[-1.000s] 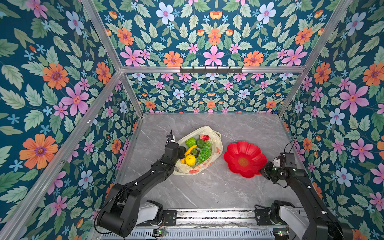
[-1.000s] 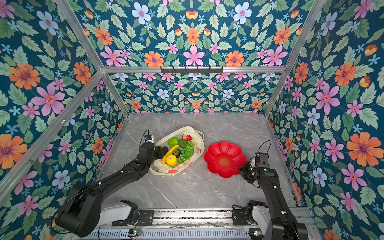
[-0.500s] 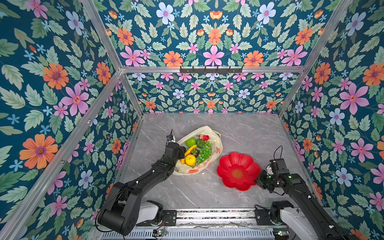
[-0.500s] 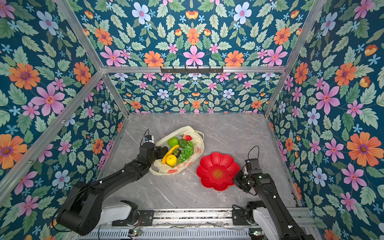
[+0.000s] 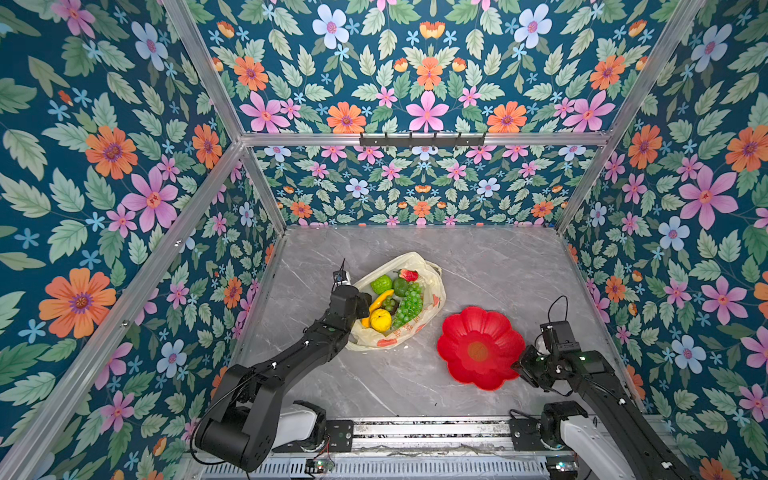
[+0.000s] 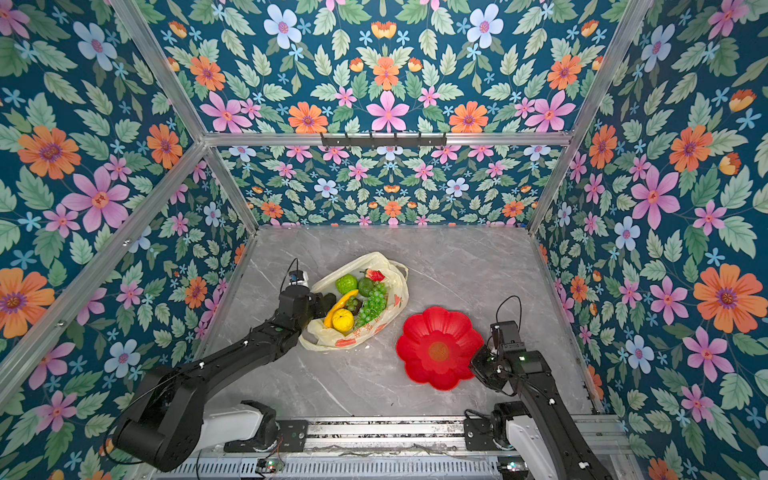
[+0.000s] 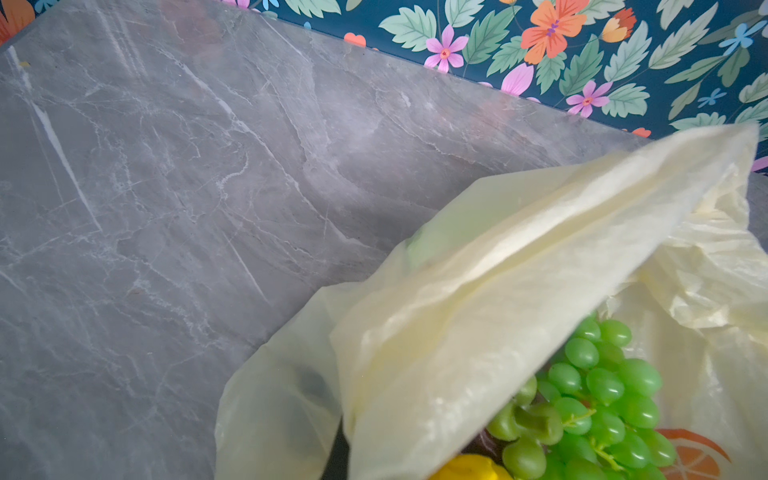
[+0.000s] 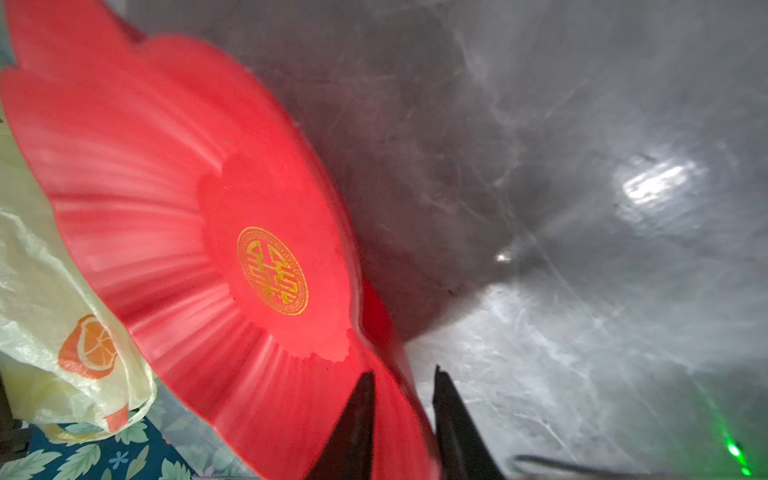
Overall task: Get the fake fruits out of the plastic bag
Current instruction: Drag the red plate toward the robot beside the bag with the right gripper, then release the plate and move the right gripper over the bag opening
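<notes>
The plastic bag [image 5: 432, 286] [image 6: 397, 286] lies open on the grey table. Fake fruits rest inside it: a banana [image 5: 380, 300], green grapes [image 5: 409, 305] [image 7: 602, 386], a yellow citrus [image 5: 380, 320], a bumpy lime-green fruit [image 5: 381, 284], an avocado [image 5: 400, 286] and a strawberry [image 5: 409, 274]. My left gripper [image 5: 363, 300] [image 6: 328, 300] is shut on the bag's left edge. In the left wrist view the lifted film [image 7: 498, 291] hides the jaws. My right gripper [image 5: 519, 368] [image 8: 404, 371] stands open, its jaws astride the rim of the red plate [image 8: 187, 208].
The red flower-shaped plate [image 5: 480, 349] [image 6: 436, 349] sits right of the bag, near the front. Floral walls close in the table [image 5: 478, 266] on three sides. A metal rail [image 5: 415, 432] runs along the front edge.
The red plate has slid toward the front and slightly left with my right gripper. The right jaws are still astride the rim. My left arm and the bag have not moved.
</notes>
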Tool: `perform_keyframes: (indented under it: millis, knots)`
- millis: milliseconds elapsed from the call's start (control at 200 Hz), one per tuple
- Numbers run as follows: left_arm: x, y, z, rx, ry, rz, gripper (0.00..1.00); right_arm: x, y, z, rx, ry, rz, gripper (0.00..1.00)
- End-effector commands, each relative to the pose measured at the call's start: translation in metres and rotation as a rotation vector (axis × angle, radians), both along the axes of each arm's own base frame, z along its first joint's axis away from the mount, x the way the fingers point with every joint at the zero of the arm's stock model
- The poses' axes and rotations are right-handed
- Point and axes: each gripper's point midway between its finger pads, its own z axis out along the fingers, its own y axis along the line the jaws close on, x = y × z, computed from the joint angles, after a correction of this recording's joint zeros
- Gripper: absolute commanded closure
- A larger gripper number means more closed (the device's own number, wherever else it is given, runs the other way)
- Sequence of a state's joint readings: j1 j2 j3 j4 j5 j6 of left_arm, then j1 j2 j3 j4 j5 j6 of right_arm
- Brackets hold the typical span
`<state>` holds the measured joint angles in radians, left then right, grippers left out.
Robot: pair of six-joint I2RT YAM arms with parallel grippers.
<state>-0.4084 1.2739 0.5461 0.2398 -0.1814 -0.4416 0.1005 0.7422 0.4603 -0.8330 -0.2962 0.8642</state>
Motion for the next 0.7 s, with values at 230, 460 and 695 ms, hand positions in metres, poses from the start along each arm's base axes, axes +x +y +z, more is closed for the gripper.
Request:
perform_keyframes:
  millis: [230, 460, 695]
  knots:
    - [0.002, -0.002, 0.005, -0.013, -0.026, -0.004, 1.0, 0.016, -0.025, 0.035, -0.145, -0.092, -0.041, 0.4]
    - [0.001, 0.0, 0.007, -0.016, -0.033, 0.002, 1.0, 0.056, -0.012, 0.085, -0.289, -0.259, 0.08, 0.36]
    - [0.002, -0.002, 0.004, -0.021, -0.023, 0.001, 1.0, 0.12, 0.082, 0.129, -0.372, -0.44, 0.374, 0.32]
